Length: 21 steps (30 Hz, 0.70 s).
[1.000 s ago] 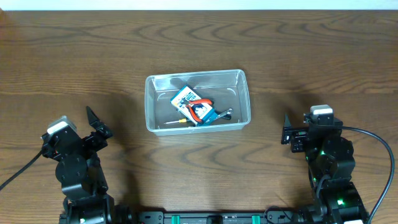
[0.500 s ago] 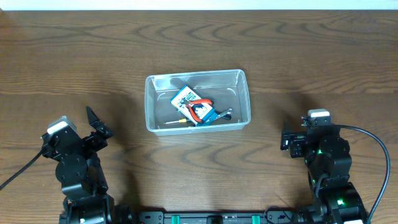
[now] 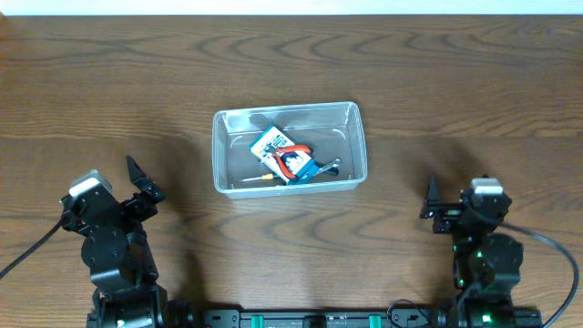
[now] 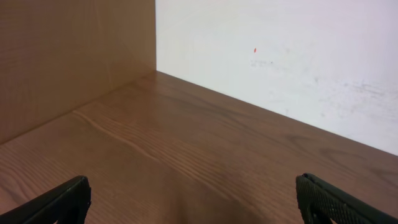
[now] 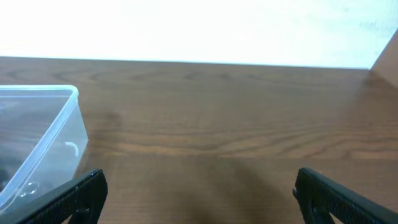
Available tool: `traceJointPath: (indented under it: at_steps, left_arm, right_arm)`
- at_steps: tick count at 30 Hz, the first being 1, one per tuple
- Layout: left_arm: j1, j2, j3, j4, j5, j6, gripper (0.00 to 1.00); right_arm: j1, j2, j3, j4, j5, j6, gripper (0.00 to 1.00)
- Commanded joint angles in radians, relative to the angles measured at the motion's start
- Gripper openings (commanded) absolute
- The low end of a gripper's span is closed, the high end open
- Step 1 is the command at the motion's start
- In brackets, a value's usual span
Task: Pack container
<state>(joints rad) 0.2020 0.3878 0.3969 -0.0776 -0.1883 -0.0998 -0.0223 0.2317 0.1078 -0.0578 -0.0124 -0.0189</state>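
The container is a clear rectangular bin at the table's middle. It holds a blue-and-white box, red-handled pliers, a screwdriver and a small wrench. My left gripper is open and empty, well to the bin's front left; the left wrist view shows only bare wood between its fingers. My right gripper is open and empty, to the bin's front right. The right wrist view shows the bin's corner at far left.
The wooden table runs to a white wall at the back. A wooden side panel stands at the table's left end. A black cable trails from the right arm.
My right gripper has pulled back toward the front edge and a little to the right, away from the bin. The left arm and the bin's contents have not moved.
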Motion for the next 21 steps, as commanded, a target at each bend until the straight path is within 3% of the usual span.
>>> traceJointPath:
  at_steps: [1,12,21]
  left_arm:
    - [0.004,-0.004,0.004,0.004,-0.015,0.014,0.98]
    - [0.004,-0.004,0.004,0.004,-0.015,0.014,0.98]
    - [0.004,-0.004,0.004,0.004,-0.015,0.014,0.98]
  right_arm:
    - [-0.012,-0.092,-0.061,0.039,-0.048,-0.043,0.99]
    - [-0.016,-0.214,-0.102,-0.018,-0.024,-0.109,0.99]
    - [-0.016,-0.227,-0.102,-0.019,-0.018,0.003,0.99]
